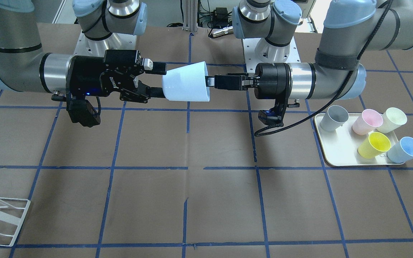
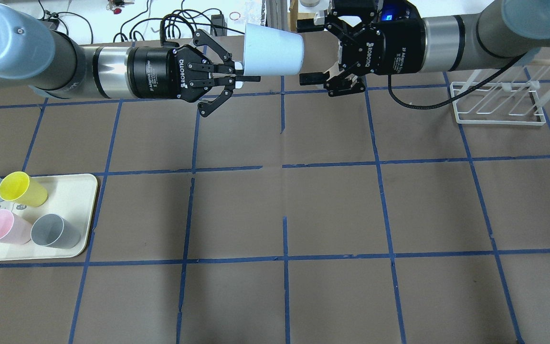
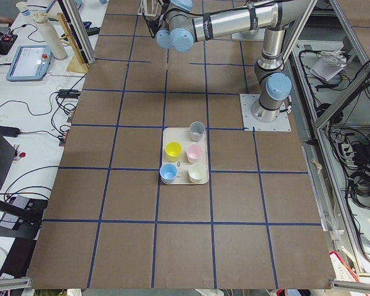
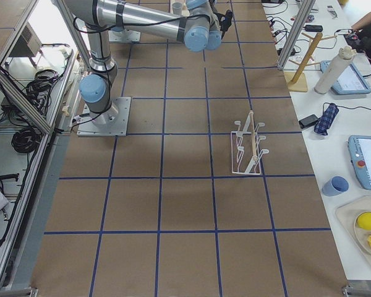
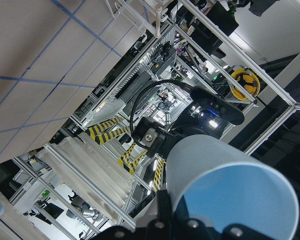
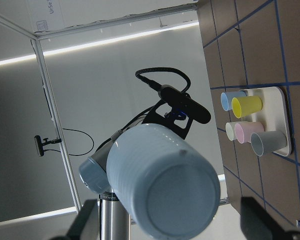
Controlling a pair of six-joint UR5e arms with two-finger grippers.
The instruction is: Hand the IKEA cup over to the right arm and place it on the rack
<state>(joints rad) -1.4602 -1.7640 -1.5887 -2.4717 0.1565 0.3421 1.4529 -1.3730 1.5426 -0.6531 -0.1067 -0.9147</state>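
Note:
The pale blue IKEA cup (image 1: 186,83) hangs on its side in mid-air between the two arms, above the table's far part. My left gripper (image 1: 210,81) is shut on its rim, one finger inside the mouth. My right gripper (image 1: 158,80) is open, a finger on each side of the cup's closed base, not pressing on it. In the overhead view the cup (image 2: 272,50) lies between the left gripper (image 2: 248,76) and the right gripper (image 2: 312,49). The right wrist view shows the cup's base (image 6: 160,185) between widely spread fingers. The white wire rack (image 2: 499,123) stands to the right.
A cream tray (image 1: 339,147) on my left side holds several cups: grey, pink, pale green, yellow (image 1: 373,144) and a second blue one (image 1: 405,149). The rack also shows at the lower left of the front view (image 1: 20,223). The table is brown with blue tape lines.

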